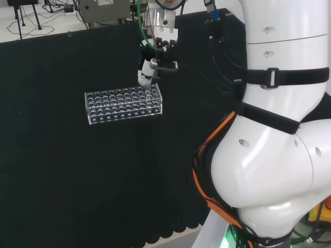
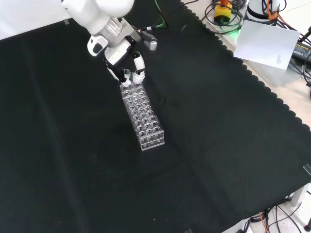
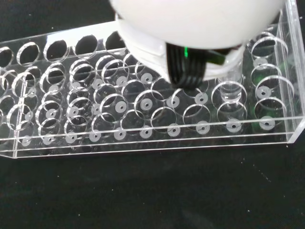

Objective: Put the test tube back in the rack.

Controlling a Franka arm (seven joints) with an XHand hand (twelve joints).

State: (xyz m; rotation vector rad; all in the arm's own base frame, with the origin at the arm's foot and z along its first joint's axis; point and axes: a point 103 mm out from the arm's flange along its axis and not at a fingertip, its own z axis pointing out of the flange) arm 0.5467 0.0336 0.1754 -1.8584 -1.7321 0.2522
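Glass test tube (image 3: 230,90), light, slippery and fragile, hangs pinched near its top by the hand (image 2: 129,73) over the clear rack's (image 1: 124,106) end holes.

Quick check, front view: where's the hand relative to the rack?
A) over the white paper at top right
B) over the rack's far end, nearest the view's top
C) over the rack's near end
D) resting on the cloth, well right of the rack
B: the hand sits at the far end of the clear rack, its fingertips just above the top holes; the rest of the rack stretches away toward the view's bottom.
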